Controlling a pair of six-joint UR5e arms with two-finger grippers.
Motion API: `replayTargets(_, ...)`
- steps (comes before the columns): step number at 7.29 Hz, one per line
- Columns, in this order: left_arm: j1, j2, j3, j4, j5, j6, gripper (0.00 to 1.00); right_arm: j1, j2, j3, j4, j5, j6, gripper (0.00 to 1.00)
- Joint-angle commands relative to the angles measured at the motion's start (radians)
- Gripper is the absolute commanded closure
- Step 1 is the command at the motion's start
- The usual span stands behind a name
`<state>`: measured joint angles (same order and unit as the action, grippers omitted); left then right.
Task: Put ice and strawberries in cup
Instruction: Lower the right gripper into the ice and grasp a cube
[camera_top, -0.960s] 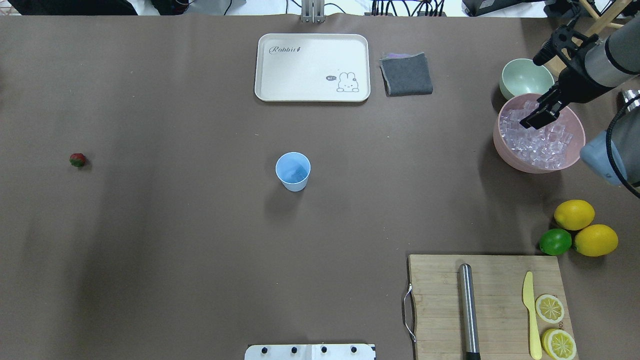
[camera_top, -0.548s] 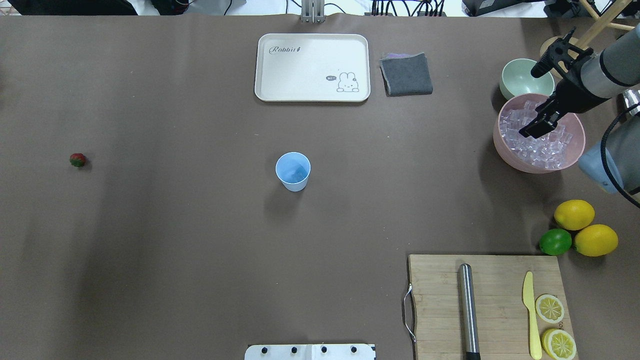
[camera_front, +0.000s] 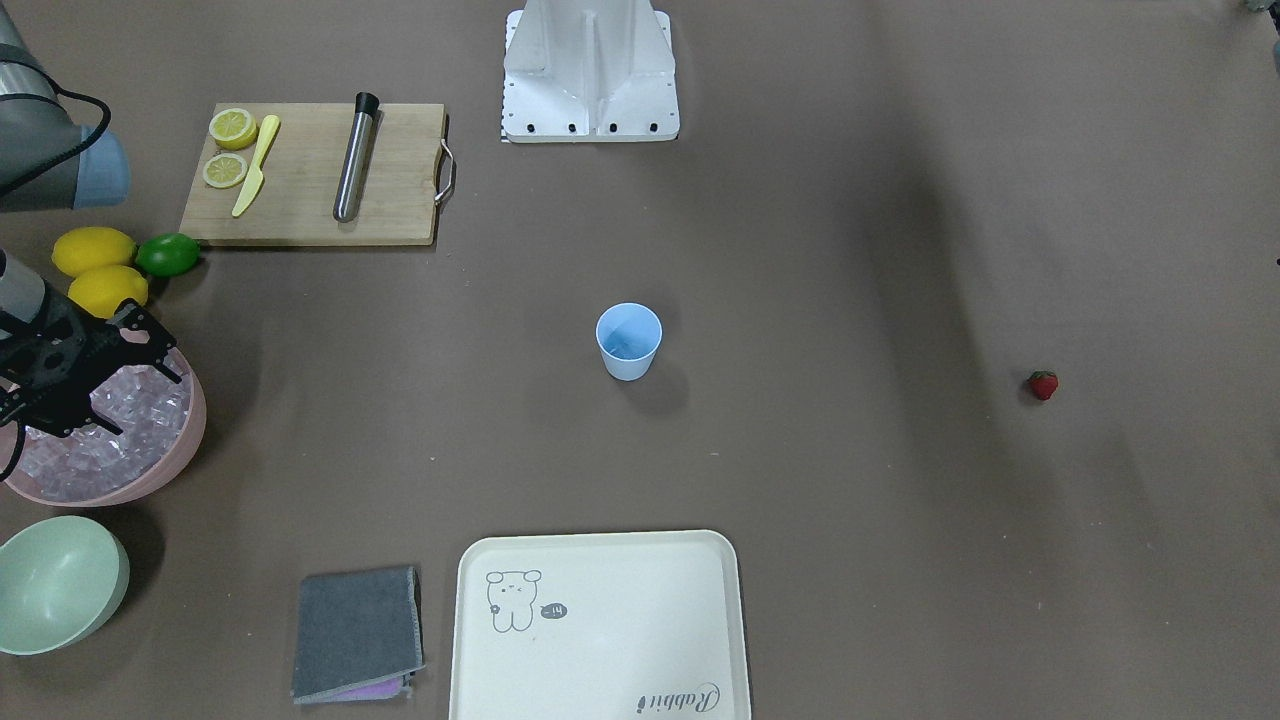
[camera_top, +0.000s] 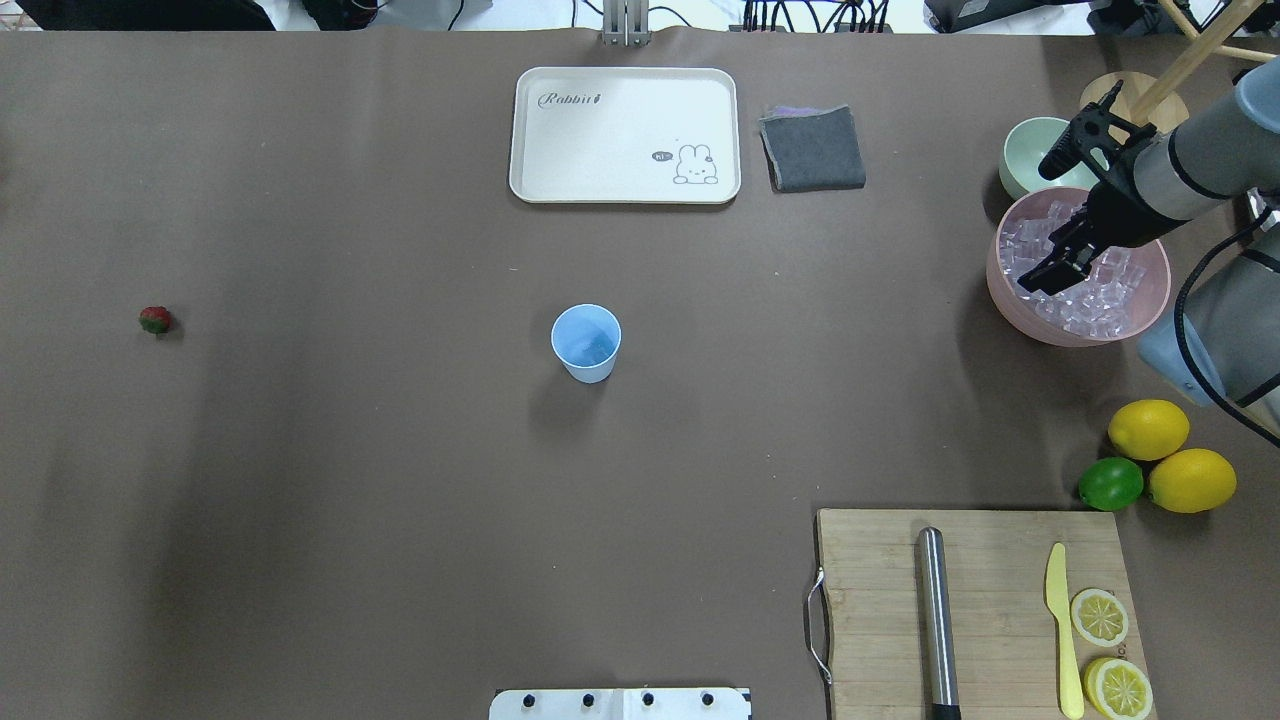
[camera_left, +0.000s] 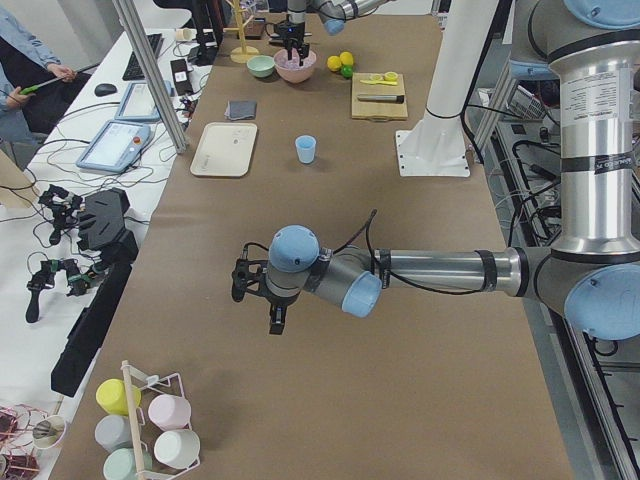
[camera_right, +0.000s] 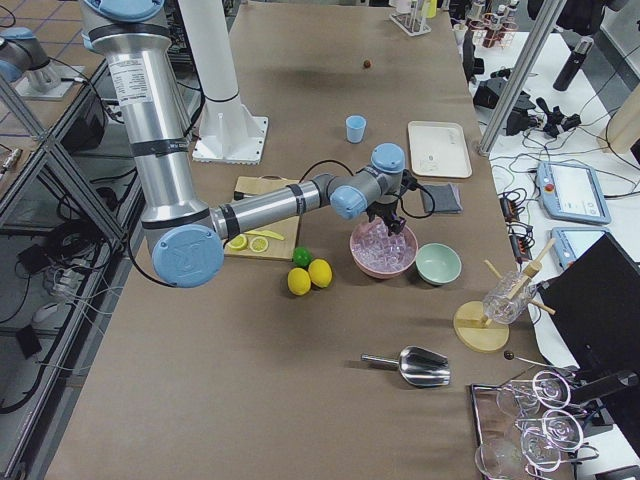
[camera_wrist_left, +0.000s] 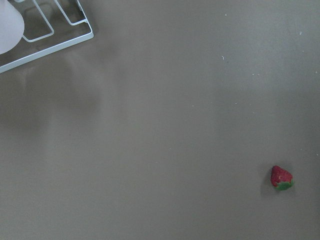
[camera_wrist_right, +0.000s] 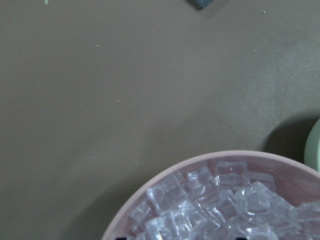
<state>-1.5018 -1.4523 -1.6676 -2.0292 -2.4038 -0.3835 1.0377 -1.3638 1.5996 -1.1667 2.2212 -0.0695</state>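
Note:
The light blue cup (camera_top: 586, 342) stands upright mid-table, also seen from across (camera_front: 629, 341). Ice (camera_top: 1095, 290) fills a pink bowl (camera_top: 1008, 300) at the right edge. My right gripper (camera_top: 1045, 278) hangs over the bowl's left part, low at the ice; in the right wrist view the ice (camera_wrist_right: 210, 205) lies just below and the fingertips sit wide apart, open, holding nothing. The strawberry (camera_top: 154, 320) lies alone far left, and shows in the left wrist view (camera_wrist_left: 281, 177). My left gripper (camera_left: 257, 303) hovers above the table near that end; I cannot tell its state.
A pale green bowl (camera_top: 1040, 150) sits behind the pink one. Two lemons (camera_top: 1148, 428) and a lime (camera_top: 1110, 483) lie near a cutting board (camera_top: 880, 610) with a metal rod, knife and lemon slices. A white tray (camera_top: 625, 135) and grey cloth (camera_top: 812, 148) are at the back.
The right gripper has moved left and lower across the pink bowl, toward the ice. Cup and strawberry have not moved.

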Motion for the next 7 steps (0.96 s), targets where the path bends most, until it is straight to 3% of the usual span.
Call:
replayTargets(1,0.0,0.001,-0.001,-0.002,0.0,0.0,0.02,-0.008,0.018,-0.072,0.091,-0.003,0.005,0.23)
replayTargets(4,0.0,0.0,0.003,0.0,0.0,0.002,0.02,-0.007,0.017,-0.031,0.091,0.003,0.076,0.24)
replayTargets(6,0.0,0.0,0.003,0.0,0.0,0.0,0.02,-0.016,0.015,-0.032,0.09,-0.012,0.076,0.31)
replayTargets(7,0.0,0.0,0.002,0.0,0.0,0.0,0.02,-0.019,0.015,-0.033,0.091,-0.02,0.076,0.31)
